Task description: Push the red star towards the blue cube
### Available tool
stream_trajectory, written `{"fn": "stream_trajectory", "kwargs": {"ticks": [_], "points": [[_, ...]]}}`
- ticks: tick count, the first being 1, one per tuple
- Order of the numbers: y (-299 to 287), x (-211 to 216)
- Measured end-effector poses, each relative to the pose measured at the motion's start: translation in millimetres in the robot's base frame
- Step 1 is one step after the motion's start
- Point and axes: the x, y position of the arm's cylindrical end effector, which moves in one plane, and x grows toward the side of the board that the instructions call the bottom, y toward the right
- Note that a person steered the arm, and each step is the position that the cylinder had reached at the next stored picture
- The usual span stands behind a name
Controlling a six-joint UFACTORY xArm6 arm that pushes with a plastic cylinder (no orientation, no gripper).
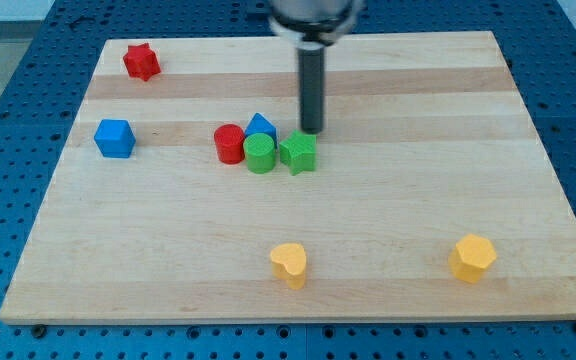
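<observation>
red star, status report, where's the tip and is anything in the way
My tip mid-board, just behind green star, far from red star. Red star untouched, top left. Blue cube just below it, path clear.

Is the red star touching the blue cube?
No, the red star sits apart from the blue cube, nearer the view's top, with bare board between them.

Wooden board [388, 220], red star [141, 61], blue cube [114, 138], two yellow blocks (view's bottom), central cluster
</observation>
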Motion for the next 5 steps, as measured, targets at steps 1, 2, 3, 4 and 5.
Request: {"fn": "stream_trajectory", "kwargs": {"ticks": [1,2,3,4,5], "points": [[3,-49],[-26,-76],[-61,-119],[-89,-181],[-106,-181]]}}
